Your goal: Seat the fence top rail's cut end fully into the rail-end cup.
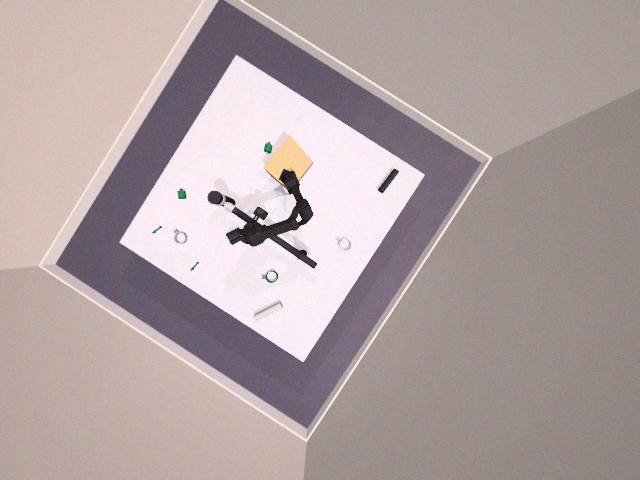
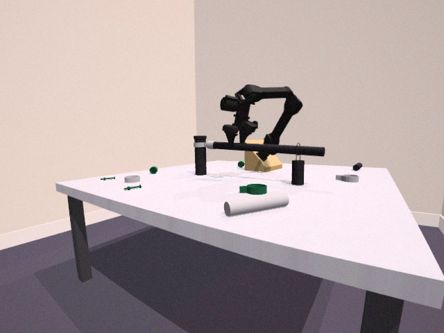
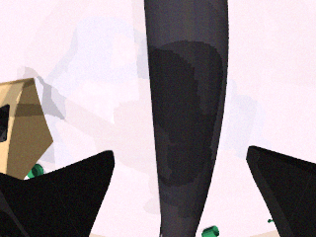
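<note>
The black top rail [image 1: 289, 246] [image 2: 276, 148] [image 3: 185, 99] runs through the loop on the small post [image 2: 297, 173]. Its far end meets the light grey rail-end cup [image 1: 229, 206] [image 2: 209, 144]; the end face is hidden, so its depth inside cannot be told. The brace band [image 2: 200, 144] sits high on the big post [image 2: 200, 161], just under the post cap [image 1: 215, 197] [image 2: 200, 137]. My gripper [image 2: 236, 142] [image 3: 182, 157] is wide open over the cup-side part of the rail. The fingertips stand either side of the rail with gaps in the wrist view.
A tan block [image 1: 289, 155] [image 2: 265, 164] stands by the arm's base. A white tube [image 1: 268, 310] [image 2: 256, 203] and a green band [image 2: 257, 190] lie on the front side. A black tube [image 1: 388, 180] lies at the far right. Grey bands, green caps and bolts lie around.
</note>
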You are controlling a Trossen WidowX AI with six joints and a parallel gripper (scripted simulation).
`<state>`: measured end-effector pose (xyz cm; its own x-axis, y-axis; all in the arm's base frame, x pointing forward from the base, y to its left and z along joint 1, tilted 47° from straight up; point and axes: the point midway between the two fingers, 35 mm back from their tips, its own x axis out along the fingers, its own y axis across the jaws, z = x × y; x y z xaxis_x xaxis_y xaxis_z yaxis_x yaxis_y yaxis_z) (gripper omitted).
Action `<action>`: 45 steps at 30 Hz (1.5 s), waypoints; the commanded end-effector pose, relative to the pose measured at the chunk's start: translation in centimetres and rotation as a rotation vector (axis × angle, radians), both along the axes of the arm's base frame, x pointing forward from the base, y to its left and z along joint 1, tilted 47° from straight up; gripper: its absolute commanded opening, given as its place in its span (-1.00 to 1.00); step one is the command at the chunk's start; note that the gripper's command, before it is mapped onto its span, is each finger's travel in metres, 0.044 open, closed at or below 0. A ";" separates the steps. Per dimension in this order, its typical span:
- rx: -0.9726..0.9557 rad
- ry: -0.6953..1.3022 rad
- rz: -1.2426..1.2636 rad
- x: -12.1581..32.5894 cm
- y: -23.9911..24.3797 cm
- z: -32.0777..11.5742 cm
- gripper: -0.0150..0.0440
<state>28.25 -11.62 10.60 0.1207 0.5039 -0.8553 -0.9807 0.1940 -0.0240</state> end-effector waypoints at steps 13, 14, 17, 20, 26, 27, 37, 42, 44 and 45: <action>0.014 0.031 -0.071 -0.7 -2.0 5.0 1.00; 0.015 0.032 -0.074 -0.7 -2.1 5.1 1.00; 0.015 0.032 -0.074 -0.7 -2.1 5.1 1.00; 0.015 0.032 -0.074 -0.7 -2.1 5.1 1.00; 0.015 0.032 -0.074 -0.7 -2.1 5.1 1.00; 0.015 0.032 -0.074 -0.7 -2.1 5.1 1.00; 0.015 0.032 -0.074 -0.7 -2.1 5.1 1.00; 0.015 0.032 -0.074 -0.7 -2.1 5.1 1.00; 0.015 0.032 -0.074 -0.7 -2.1 5.1 1.00; 0.015 0.032 -0.074 -0.7 -2.1 5.1 1.00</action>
